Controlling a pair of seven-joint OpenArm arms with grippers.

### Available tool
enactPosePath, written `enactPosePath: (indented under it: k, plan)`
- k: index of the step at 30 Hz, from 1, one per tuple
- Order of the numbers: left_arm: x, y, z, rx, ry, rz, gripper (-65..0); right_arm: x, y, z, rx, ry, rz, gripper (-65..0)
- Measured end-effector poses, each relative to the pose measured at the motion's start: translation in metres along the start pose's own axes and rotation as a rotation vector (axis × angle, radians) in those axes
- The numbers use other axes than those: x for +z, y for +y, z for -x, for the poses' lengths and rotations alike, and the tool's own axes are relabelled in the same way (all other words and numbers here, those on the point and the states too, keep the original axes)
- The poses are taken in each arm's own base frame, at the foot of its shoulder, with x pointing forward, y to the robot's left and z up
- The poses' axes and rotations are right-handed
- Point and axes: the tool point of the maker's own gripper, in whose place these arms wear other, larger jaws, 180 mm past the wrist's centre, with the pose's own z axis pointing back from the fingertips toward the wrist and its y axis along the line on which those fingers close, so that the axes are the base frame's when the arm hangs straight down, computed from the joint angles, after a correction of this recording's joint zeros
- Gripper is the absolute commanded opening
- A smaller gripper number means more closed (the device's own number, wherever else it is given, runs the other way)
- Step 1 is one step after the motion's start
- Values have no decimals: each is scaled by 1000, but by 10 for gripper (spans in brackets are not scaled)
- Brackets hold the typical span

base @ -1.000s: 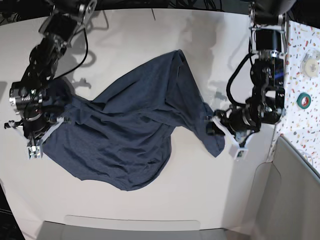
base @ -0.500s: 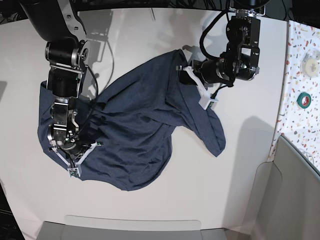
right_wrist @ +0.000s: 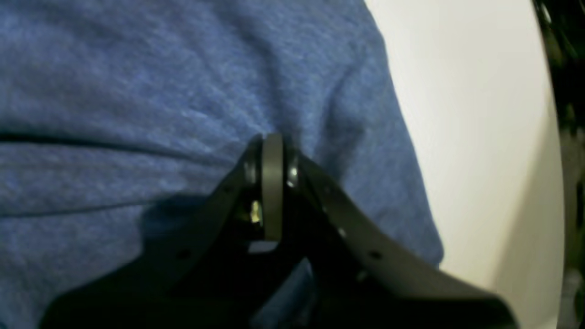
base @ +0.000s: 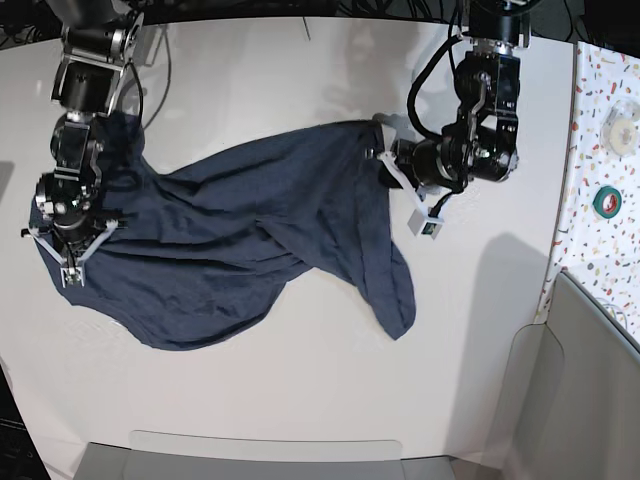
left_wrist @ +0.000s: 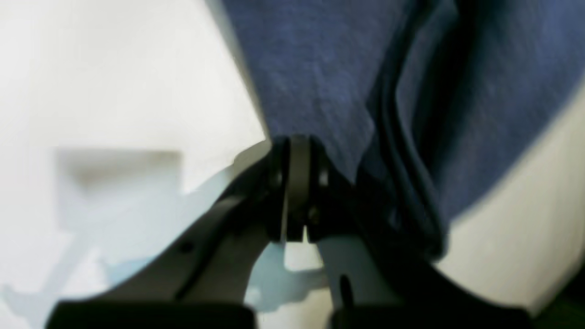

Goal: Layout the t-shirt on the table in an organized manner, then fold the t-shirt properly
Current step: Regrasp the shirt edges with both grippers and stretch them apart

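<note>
Lying crumpled across the white bench point(base: 300, 400), the t-shirt point(base: 240, 250) is spread from the left edge toward the middle, nearer the far edge than the near one. No white lettering can be seen on the side that faces up. The cloth is full of folds, and one long flap point(base: 395, 290) is stretched toward the near right part of the bench. The left gripper point(base: 385, 160) is placed at the far right end of the garment, and its jaws are closed on a pinch of the fabric there; in the left wrist view the left gripper point(left_wrist: 297, 151) is seen with both pads pressed together and the blue cloth point(left_wrist: 320, 82) bunched just above them. The right gripper point(base: 68, 262) is placed at the left end of the garment, close to the left edge of the bench, and its jaws are closed on the t-shirt as well. In the right wrist view the right gripper point(right_wrist: 269, 151) is seen pushed into the heathered blue fabric point(right_wrist: 160, 91), which is gathered in small wrinkles around the tips. Beside the right edge of the bench a speckled strip point(base: 600, 130) is found, and on it a green tape roll point(base: 606, 199) and a white roll point(base: 623, 127) are lying, well apart from the garment.
</note>
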Motion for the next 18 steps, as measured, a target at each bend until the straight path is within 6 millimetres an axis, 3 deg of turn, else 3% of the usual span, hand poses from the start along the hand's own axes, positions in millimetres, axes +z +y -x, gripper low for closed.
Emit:
enactPosePath:
  k: [6, 10, 12, 14, 16, 18]
  plan:
    - [-13, 12, -29, -47, -38, -54, -644, 45, -31, 68, -2, 65, 109, -650]
    - [-8, 27, -45, -64, -46, -113, -644, 83, -19, 92, 12, 113, 111, -650]
    - [-3, 34, -44, -75, -39, -131, -643, 104, -4, 89, -5, 118, 64, -650]
    - [3, 34, -46, -90, -51, -144, -642, 121, 5, 60, -11, 30, 44, -650]
    - [7, 27, -51, -107, -71, -129, -642, 138, -6, -2, -29, -142, 98, -650]
    - [13, 20, -55, -120, -100, -118, -625, 144, -13, -51, -93, -254, 124, -650]
